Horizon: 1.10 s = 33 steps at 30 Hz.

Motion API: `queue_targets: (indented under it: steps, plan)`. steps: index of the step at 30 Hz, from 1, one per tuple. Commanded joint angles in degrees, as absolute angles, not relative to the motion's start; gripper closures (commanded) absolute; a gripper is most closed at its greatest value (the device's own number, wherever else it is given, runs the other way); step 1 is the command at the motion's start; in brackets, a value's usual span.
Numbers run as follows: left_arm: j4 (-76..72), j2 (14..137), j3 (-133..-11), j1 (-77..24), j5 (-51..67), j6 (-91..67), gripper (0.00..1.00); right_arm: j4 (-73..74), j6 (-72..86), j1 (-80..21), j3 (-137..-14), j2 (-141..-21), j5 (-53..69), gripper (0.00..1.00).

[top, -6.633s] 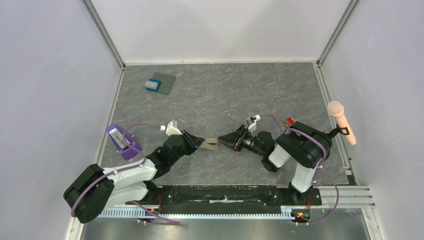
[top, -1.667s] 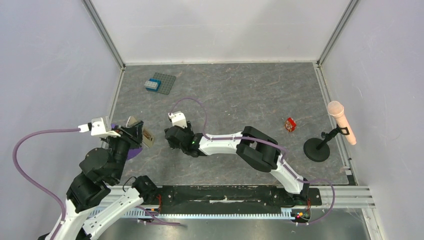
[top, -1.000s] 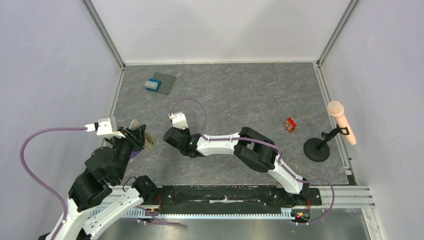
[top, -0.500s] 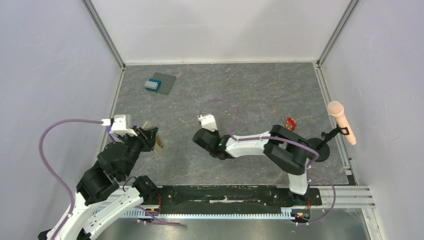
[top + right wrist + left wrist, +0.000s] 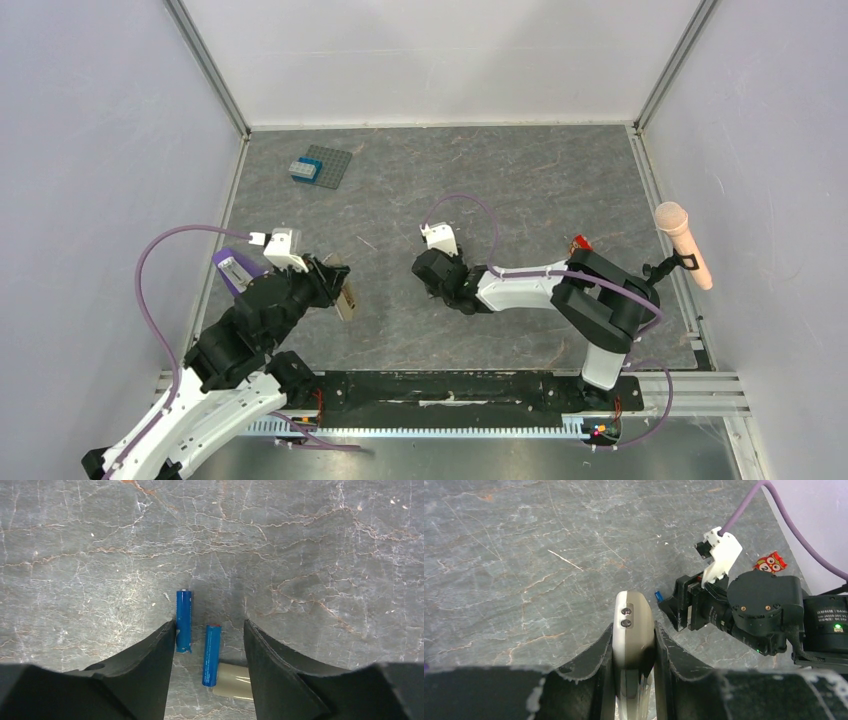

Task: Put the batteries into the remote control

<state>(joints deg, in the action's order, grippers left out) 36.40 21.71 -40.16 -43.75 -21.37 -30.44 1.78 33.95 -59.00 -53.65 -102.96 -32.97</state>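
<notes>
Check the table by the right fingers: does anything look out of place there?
Yes. Two batteries lie loose and staggered on the table between the open right fingers, with a small beige piece, perhaps a cover, beside one. The remote control is elsewhere, clamped on edge in the left fingers.

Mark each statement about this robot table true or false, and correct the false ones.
1. The left gripper is shut on the remote. True.
2. Both batteries are in the remote. False: they lie on the table, between the fingers of the open right gripper.
3. The microphone lies flat mid-table. False: it sits on a stand at the right edge.
4. A blue brick sits on a grey plate at the far left. True.
</notes>
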Motion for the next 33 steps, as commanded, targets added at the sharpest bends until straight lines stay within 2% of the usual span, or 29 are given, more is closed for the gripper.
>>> queue_targets:
  steps: [1,5,9,12,16,24,33]
  plan:
    - [32.26,21.93,-39.62,-43.68,-20.21,-33.16,0.98,4.85,29.89,-58.10,-54.49,-104.78,-28.77,0.46]
    - [32.26,21.81,-38.90,-43.68,-20.30,-33.53,0.98,4.35,25.33,-58.08,-56.43,-106.37,-26.78,0.52]
    - [32.49,21.58,-38.38,-43.68,-20.04,-33.77,0.98,4.31,23.14,-58.09,-56.79,-107.15,-26.61,0.53]
    - [32.78,21.45,-38.22,-43.68,-20.08,-33.76,0.98,4.41,22.10,-58.15,-57.14,-107.63,-26.48,0.46]
    - [33.20,21.28,-38.05,-43.68,-20.04,-33.69,0.98,4.66,21.46,-58.18,-57.90,-108.41,-25.87,0.42]
    - [34.44,19.79,-37.96,-43.68,-20.73,-33.72,0.98,5.93,21.47,-58.18,-59.87,-110.80,-23.73,0.62]
    - [35.59,18.98,-37.93,-43.69,-20.92,-33.68,0.98,7.47,28.14,-57.44,-58.63,-111.77,-19.70,0.62]
